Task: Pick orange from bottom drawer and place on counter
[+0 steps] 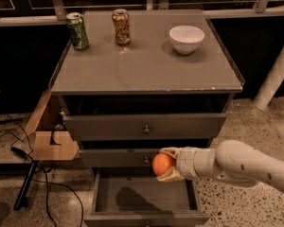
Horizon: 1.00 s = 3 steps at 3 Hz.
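My gripper [164,164] comes in from the right and is shut on the orange [162,164]. It holds the fruit in front of the middle drawer's front, above the open bottom drawer [144,195]. The bottom drawer is pulled out and its grey inside shows nothing in it. The counter [142,67] is the flat grey top of the cabinet, well above the gripper.
On the counter stand a green can [77,30] at the back left, a copper-orange can [120,26] beside it and a white bowl [186,39] at the back right. A cardboard box [49,131] and cables lie left of the cabinet. A white pole [274,74] stands at the right.
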Each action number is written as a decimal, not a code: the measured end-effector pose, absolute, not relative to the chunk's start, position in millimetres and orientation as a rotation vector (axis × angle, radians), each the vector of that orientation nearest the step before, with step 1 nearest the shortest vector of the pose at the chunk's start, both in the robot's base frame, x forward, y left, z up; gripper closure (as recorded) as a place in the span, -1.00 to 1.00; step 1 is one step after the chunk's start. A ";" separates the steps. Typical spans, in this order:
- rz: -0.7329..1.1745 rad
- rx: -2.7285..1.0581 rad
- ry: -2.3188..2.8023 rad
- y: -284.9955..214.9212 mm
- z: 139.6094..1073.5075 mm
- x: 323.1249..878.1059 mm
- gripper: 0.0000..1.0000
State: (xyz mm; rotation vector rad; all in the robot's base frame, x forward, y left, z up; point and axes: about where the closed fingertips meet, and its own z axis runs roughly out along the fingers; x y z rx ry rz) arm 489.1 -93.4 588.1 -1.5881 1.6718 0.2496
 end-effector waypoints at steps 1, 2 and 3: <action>0.218 -1.572 1.666 -98.8 639.3 490.0 1.00; 0.148 -1.546 1.634 -107.6 743.2 489.8 1.00; 0.057 -1.569 1.547 -104.4 839.6 485.6 1.00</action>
